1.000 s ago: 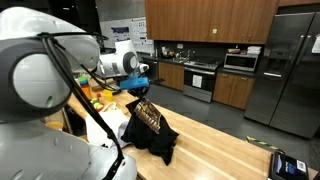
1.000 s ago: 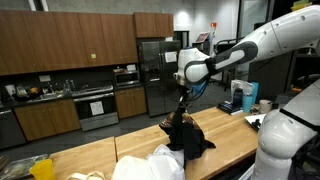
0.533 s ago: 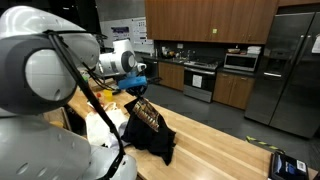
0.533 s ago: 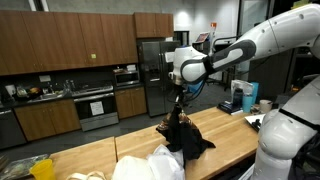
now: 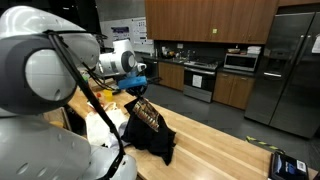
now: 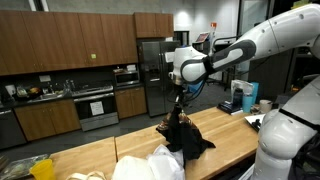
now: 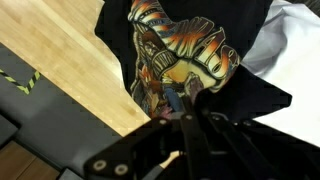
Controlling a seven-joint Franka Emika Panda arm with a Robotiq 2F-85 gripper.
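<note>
A: Since the black tee [image 5: 150,130] hangs the same as half a sec ago, is the lift paused?

B: Looks so, imo. Vs a full sec ago there's only a small drift of tee + gripper [image 5: 140,90] toward the white cloth [image 6: 150,165] end of the wooden counter [image 5: 225,150]. After that, nothing shifts.

A: Where's the tee rel. to the counter?

B: Its top is up above the counter, bunched into a peak, and the lower folds rest on the counter top. Wrist view shows the orange/gold print [image 7: 185,55] facing up.

A: Pincer?

B: Pressed together on a fold of the tee just by the print, w/ fabric pinched between.

A: Other stuff?

B: The white cloth lies on the counter, right against the tee. A fridge [image 5: 290,65] stands well beyond the counter's far end.

A: Meaning?

B: Grip holds and the fabric isn't slipping. Tee is half raised, not clear of the counter yet.
</note>
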